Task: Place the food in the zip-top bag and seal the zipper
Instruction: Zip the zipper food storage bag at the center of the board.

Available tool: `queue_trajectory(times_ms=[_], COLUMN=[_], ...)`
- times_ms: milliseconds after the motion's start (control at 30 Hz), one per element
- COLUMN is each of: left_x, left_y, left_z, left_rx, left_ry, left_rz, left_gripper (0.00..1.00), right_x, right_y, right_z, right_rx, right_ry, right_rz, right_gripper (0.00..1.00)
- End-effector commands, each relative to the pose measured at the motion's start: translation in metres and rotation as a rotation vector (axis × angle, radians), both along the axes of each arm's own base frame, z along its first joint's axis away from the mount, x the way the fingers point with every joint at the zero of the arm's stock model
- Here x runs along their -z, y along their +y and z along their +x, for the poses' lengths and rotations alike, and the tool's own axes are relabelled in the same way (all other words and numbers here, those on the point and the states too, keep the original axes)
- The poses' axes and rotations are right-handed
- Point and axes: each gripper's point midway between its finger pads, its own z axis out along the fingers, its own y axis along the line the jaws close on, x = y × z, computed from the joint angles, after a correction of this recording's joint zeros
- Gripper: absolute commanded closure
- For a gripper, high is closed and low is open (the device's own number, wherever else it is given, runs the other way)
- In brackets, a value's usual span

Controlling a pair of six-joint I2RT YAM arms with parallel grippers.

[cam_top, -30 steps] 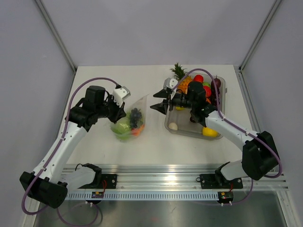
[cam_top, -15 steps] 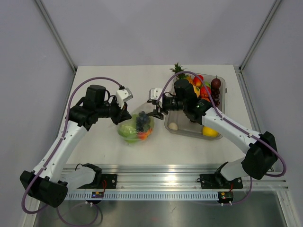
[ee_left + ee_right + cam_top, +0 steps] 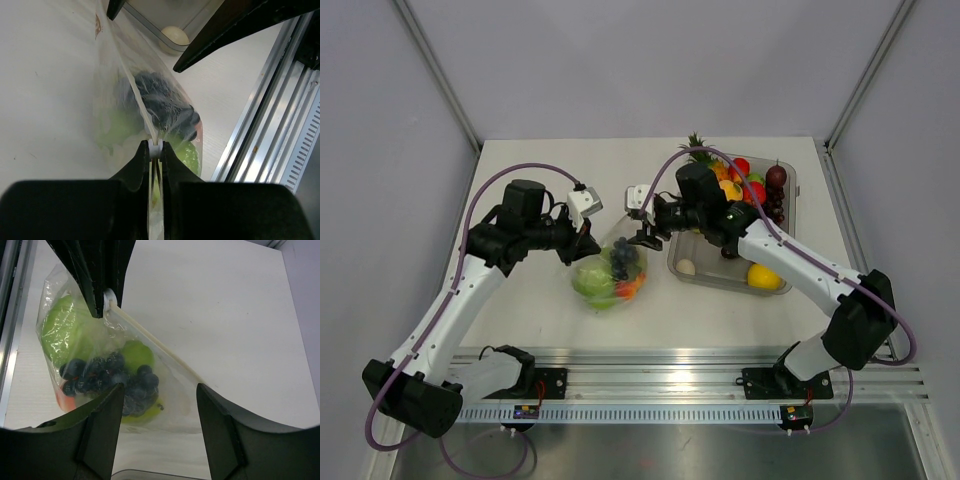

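Left wrist: left gripper (image 3: 155,148) pinches zipper (image 3: 134,92); right gripper (image 3: 159,390) spread, perhaps around bag (image 3: 80,340).

A white counter (image 3: 620,170) fills the middle of the frame. A clear hard tray (image 3: 792,200) sits on it, right of the middle. A shiny metal rail (image 3: 650,365) runs along the bottom edge. Grey walls (image 3: 640,60) stand behind.

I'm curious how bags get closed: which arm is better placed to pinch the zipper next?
Right, probably. The right gripper hovers open over the zipper, while the left gripper is shut on a corner of the zip-top bag.
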Motion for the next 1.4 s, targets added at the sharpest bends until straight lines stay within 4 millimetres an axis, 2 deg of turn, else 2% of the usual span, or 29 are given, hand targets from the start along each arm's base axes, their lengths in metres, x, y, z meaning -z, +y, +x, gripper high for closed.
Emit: queue_trajectory(times_ms=[0, 133, 300, 433, 633, 667, 767, 800, 933, 1033, 1200, 1333, 1367], left_x=[-0.02, -0.018, -0.017, -0.018, -0.019, -0.02, -0.018, -0.017, -0.015, -0.017, -0.017, -0.015, -0.015], left_y=[-0.007, -0.008, -0.009, -0.009, -0.009, -0.009, -0.008, -0.008, -0.009, -0.009, -0.008, -0.007, -0.007], left_z=[0.004, 0.004, 0.005, 0.004, 0.002, 0.002, 0.002, 0.003, 0.004, 0.005, 0.005, 0.006, 0.006], left_rx=[0.041, 0.041, 0.04, 0.044, 0.047, 0.047, 0.044, 0.044, 0.043, 0.04, 0.035, 0.029, 0.028], left_ry=[-0.077, -0.07, -0.062, -0.061, -0.066, -0.067, -0.066, -0.063, -0.056, -0.063, -0.063, -0.061, -0.062], left_rz=[-0.037, -0.039, -0.04, -0.042, -0.041, -0.042, -0.038, -0.037, -0.036, -0.036, -0.031, -0.026, -0.026], left_gripper=[1.0, 1.0, 1.0, 1.0, 1.0, 1.0, 1.0, 1.0, 1.0, 1.0, 1.0, 1.0, 1.0], right_x=[-0.023, -0.042, -0.052, -0.045, -0.017, -0.014, -0.015, -0.015, -0.02, -0.015, -0.011, -0.01, -0.017], right_y=[0.008, 0.005, 0.002, 0.005, 0.016, 0.016, 0.017, 0.017, 0.015, 0.014, 0.01, 0.0, 0.0], right_z=[-0.006, -0.017, -0.02, -0.013, -0.006, -0.006, -0.008, -0.009, -0.008, -0.009, -0.007, 0.014, 0.019], right_rx=[-0.035, -0.058, -0.057, -0.047, -0.08, -0.083, -0.093, -0.093, -0.085, -0.09, -0.059, 0.094, 0.114], right_ry=[-0.035, -0.053, -0.082, -0.073, 0.0, 0.014, 0.015, 0.015, 0.005, 0.015, 0.006, -0.034, -0.071], right_rz=[0.042, 0.091, 0.114, 0.095, 0.014, 0.004, 0.016, 0.02, 0.024, 0.002, 0.001, 0.014, 0.044], right_gripper=[0.34, 0.35, 0.34, 0.33, 0.34, 0.36, 0.58, 0.72, 0.94, 1.0, 1.0, 1.0, 1.0])
